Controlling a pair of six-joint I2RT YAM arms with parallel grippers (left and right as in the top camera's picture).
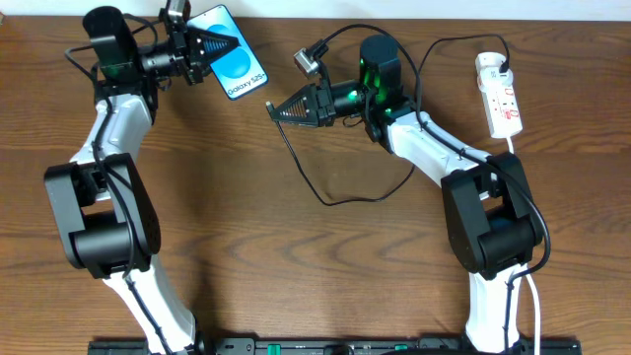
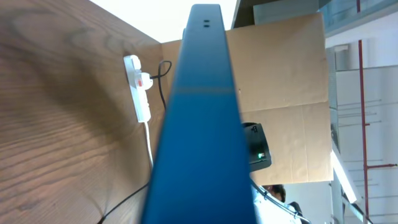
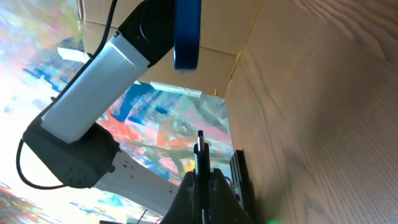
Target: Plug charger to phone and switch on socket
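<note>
The phone (image 1: 242,71), blue screen with dark text, is held off the table at the back left, with my left gripper (image 1: 229,45) shut on it. In the left wrist view the phone's blue edge (image 2: 202,124) fills the middle and hides the fingers. My right gripper (image 1: 274,109) is shut on the charger's small black connector tip (image 3: 199,149), which points toward the phone (image 3: 188,34) across a gap. The black cable (image 1: 325,197) loops over the table and runs to the white socket (image 1: 498,94) at the back right, where its plug (image 1: 498,69) sits.
The table is bare brown wood. Cardboard walls stand at its left and right ends. The socket's thick white cord (image 1: 537,306) runs down the right side past the right arm's base.
</note>
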